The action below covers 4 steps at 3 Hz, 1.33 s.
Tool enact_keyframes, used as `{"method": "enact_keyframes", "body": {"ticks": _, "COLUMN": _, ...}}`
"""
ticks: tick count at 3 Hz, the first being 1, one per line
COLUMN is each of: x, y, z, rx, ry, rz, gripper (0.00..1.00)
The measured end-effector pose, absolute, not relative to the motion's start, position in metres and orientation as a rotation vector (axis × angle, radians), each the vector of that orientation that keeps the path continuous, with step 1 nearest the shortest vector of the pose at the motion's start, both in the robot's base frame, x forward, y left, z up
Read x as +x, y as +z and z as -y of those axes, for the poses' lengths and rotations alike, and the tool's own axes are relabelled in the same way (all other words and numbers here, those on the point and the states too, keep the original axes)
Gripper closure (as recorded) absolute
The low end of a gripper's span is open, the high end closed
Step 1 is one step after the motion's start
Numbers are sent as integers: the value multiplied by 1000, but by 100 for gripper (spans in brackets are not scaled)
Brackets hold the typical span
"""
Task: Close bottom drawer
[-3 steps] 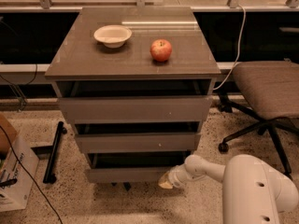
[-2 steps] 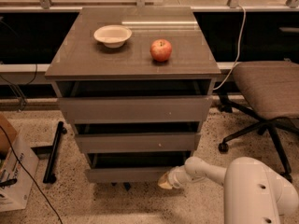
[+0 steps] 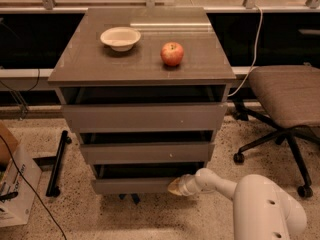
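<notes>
The bottom drawer (image 3: 132, 185) is the narrowest grey-brown front, lowest on the cabinet. It stands out a little, with a dark gap above its front. My gripper (image 3: 176, 187) is at the end of the white arm (image 3: 220, 184), low near the floor. It rests against the right end of the bottom drawer's front. The mid-width drawer front (image 3: 147, 152) with a pale dot and the widest top front (image 3: 144, 116) sit above it, each with a dark gap over it.
A cream bowl (image 3: 120, 38) and a red apple (image 3: 172, 53) sit on the cabinet top (image 3: 100, 64). An office chair (image 3: 285, 101) stands to the right. A cardboard box (image 3: 12, 184) and a black bar (image 3: 56, 161) lie on the floor at left.
The bottom drawer's front has moved slightly inward with my gripper against it. Little else has changed.
</notes>
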<state>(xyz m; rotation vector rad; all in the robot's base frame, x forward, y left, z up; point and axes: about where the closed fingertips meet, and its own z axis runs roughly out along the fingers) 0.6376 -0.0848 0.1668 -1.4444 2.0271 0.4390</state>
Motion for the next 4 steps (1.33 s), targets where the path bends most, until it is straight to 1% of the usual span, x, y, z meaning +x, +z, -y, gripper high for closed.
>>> {"method": "enact_keyframes", "body": {"ticks": 1, "x": 641, "y": 166, "z": 86, "rx": -1436, "ry": 431, "rz": -2024, "gripper": 82}}
{"method": "enact_keyframes", "body": {"ticks": 4, "x": 637, "y": 162, "z": 80, "rx": -1441, "ry": 443, "rz": -2024, "gripper": 12}}
